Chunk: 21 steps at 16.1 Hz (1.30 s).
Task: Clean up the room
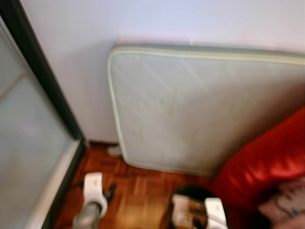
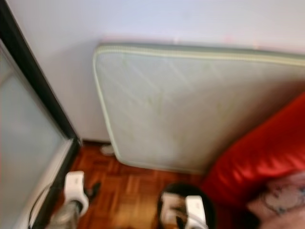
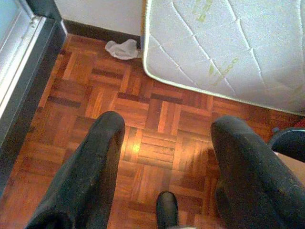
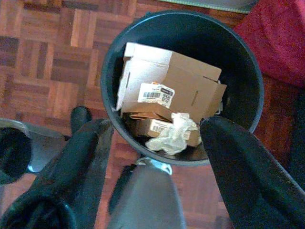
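Parquet floor [image 1: 138, 191] fills the lower part of the blurred head views, with a pale mattress [image 1: 205, 105] leaning upright against the white wall [image 1: 143, 19], a dark-framed glass door [image 1: 28, 133] at the left and a red cushion [image 1: 267, 162] at the right. A small white crumpled scrap [image 1: 114, 150] lies on the floor at the mattress's lower left corner, beyond the left pincer [image 1: 110, 192], which hangs low over the parquet on its silver arm. The left wrist view shows that pincer [image 3: 167, 157] with fingers [image 3: 90, 167] spread wide and nothing between them, the scrap [image 3: 123, 49] well ahead, beside the mattress edge. The right wrist view shows the right pincer [image 4: 157, 143] spread apart directly above a round dark bin [image 4: 250, 81], which holds a cardboard box [image 4: 186, 86] and a crumpled wrapper [image 4: 172, 135].
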Available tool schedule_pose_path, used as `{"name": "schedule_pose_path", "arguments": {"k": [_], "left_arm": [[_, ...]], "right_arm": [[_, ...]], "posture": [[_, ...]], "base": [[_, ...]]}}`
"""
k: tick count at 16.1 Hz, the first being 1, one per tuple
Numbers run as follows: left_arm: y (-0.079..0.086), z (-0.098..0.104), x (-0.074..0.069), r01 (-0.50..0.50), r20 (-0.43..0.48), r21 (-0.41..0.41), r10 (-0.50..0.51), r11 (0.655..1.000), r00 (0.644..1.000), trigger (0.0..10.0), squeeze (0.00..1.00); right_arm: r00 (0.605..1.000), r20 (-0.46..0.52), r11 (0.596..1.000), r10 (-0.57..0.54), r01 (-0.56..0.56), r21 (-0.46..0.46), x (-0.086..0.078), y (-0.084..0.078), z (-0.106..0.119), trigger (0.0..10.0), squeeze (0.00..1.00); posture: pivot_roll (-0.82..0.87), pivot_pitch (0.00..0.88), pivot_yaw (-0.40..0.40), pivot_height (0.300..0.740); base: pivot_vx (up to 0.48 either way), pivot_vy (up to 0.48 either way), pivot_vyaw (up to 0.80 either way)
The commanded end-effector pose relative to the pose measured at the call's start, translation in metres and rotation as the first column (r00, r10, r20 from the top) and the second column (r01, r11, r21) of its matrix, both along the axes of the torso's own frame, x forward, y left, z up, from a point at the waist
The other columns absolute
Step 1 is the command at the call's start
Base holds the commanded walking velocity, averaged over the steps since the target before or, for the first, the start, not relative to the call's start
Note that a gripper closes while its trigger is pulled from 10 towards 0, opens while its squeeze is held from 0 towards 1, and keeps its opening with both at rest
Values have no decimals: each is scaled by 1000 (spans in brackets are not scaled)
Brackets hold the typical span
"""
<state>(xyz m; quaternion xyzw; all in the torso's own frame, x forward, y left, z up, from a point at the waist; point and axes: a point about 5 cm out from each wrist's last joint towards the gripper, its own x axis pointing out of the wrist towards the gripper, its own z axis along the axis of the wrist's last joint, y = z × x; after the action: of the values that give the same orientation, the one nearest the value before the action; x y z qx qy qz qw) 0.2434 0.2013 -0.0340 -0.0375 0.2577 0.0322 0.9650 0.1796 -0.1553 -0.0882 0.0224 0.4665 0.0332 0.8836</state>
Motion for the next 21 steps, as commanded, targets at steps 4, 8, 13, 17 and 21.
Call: {"name": "schedule_pose_path", "arguments": {"k": [4,8,13,17,21], "left_arm": [[-4,-6,-5,18,-33,-12,-18,1000,999,10000,0],[-5,-5,-5,23,-31,-15,-24,1000,999,10000,0],[-6,-5,-5,24,-31,-20,-25,999,999,10000,0],[-6,-5,-4,26,-28,-20,-27,999,999,10000,0],[-6,-4,-4,30,-25,-20,-30,999,999,10000,0]], "right_arm": [[1000,-8,1000,-8,8,-11,-3,-6,-1,10000,0],[1000,-12,1000,-2,2,-7,-3,-5,-1,10000,0],[1000,-15,1000,7,-7,-2,-3,-5,-1,10000,0],[1000,-16,1000,14,-14,0,-3,-5,-1,10000,0],[1000,-20,1000,20,-20,2,-3,-6,-1,10000,0]], "posture": [[37,91,-39,740],[37,92,-40,740],[38,91,-41,740],[38,91,-42,740],[38,90,-42,740]], "base": [[308,0,0],[329,0,0],[343,0,0],[349,0,0],[352,0,0]]}}
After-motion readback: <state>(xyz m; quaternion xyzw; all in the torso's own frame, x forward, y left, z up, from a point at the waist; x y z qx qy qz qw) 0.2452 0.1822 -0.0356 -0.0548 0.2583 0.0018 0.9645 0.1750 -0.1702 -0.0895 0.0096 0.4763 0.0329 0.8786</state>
